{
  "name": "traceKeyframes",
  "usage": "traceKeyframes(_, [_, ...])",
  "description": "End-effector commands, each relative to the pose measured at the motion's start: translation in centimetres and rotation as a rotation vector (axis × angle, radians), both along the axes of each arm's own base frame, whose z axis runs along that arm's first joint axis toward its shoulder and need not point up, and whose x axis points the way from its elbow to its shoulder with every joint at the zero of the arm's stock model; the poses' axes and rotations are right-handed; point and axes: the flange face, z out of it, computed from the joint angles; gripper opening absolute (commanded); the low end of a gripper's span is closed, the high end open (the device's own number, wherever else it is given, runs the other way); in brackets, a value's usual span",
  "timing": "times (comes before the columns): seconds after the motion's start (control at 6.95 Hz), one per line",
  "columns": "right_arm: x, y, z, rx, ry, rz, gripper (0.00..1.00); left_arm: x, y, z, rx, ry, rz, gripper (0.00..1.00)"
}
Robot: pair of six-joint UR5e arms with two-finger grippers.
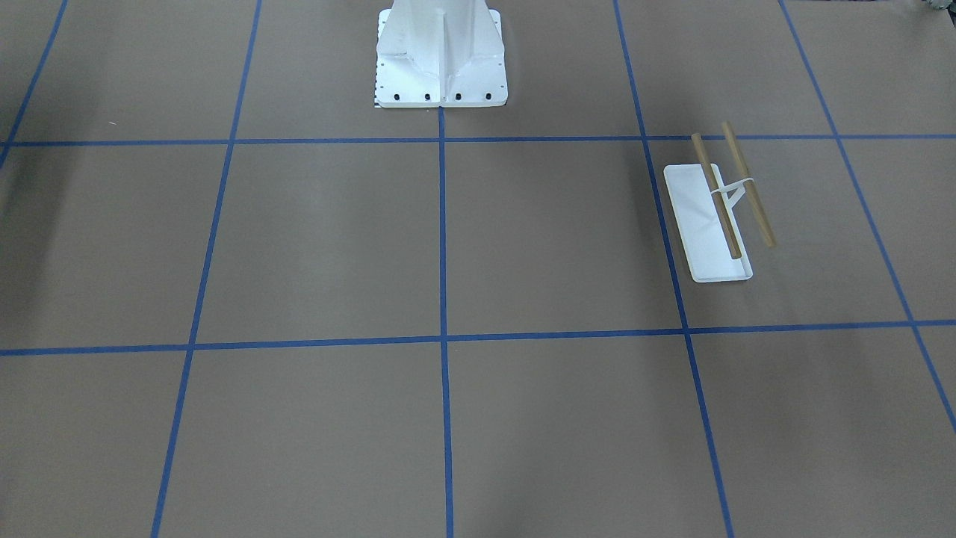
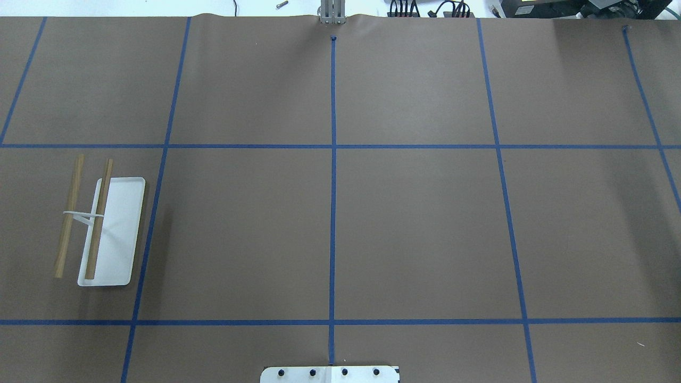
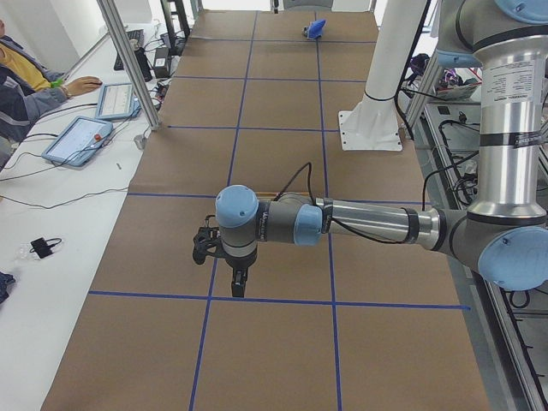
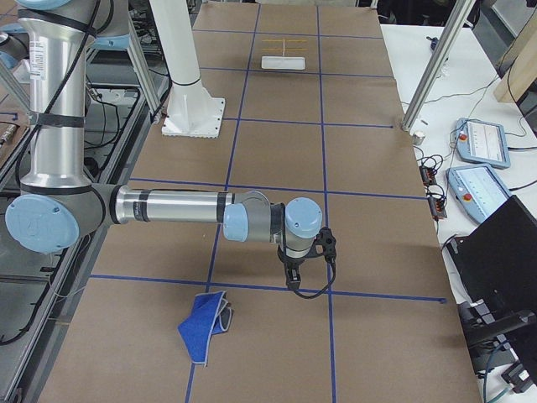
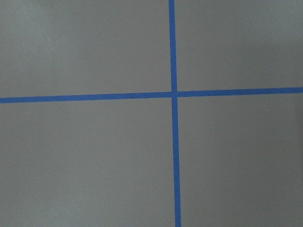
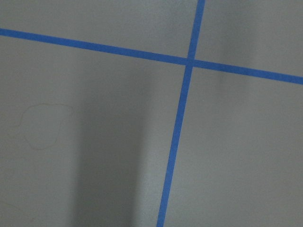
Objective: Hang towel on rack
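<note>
Brown paper (image 2: 415,229) gridded with blue tape (image 2: 332,213) spreads flat; cannot tell whether the jaws are apart

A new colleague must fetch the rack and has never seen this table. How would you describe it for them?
On the brown table marked with a blue tape grid, look toward the robot's left end, away from the large white bolted pedestal. The rack stands there in the middle row: a small flat white base under two parallel tan wooden dowels, which nothing else here has.
</note>
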Motion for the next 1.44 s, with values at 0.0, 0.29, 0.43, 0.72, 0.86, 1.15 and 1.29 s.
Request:
traceKeyframes(0.0, [-1.7, 1.6, 0.4, -0.081, -0.05, 0.022, 1.0, 0.0, 0.5, 0.4, -0.005, 0.006, 0.0, 0.98])
traceKeyframes(0.29, [-4.7, 5.7, 2.7, -0.018, -0.044, -0.034, 1.0, 0.2, 0.6, 0.6, -0.01, 0.023, 0.002, 0.98])
traceKeyframes(0.43, [-5.0, 7.8, 4.0, 0.022, -0.025, -0.055, 1.0, 0.1, 0.5, 0.6, -0.009, 0.021, 0.002, 0.98])
traceKeyframes(0.72, [-4.9, 8.6, 8.1, -0.126, -0.008, 0.008, 1.0, 0.1, 0.3, 0.5, -0.004, 0.021, 0.002, 0.98])
traceKeyframes(0.86, [-4.9, 8.8, 8.7, -0.182, 0.006, 0.051, 0.98, 0.1, 0.3, 0.5, -0.005, 0.021, 0.002, 0.98])
traceKeyframes(1.15, [-4.6, 9.8, 10.9, -0.234, 0.02, 0.057, 0.97, 0.1, 0.1, 0.6, -0.005, 0.021, 0.002, 0.98])
traceKeyframes(1.29, [-4.5, 10.5, 11.4, -0.273, 0.024, 0.079, 0.93, 0.2, 0.0, 0.2, 0.001, 0.023, 0.002, 0.98])
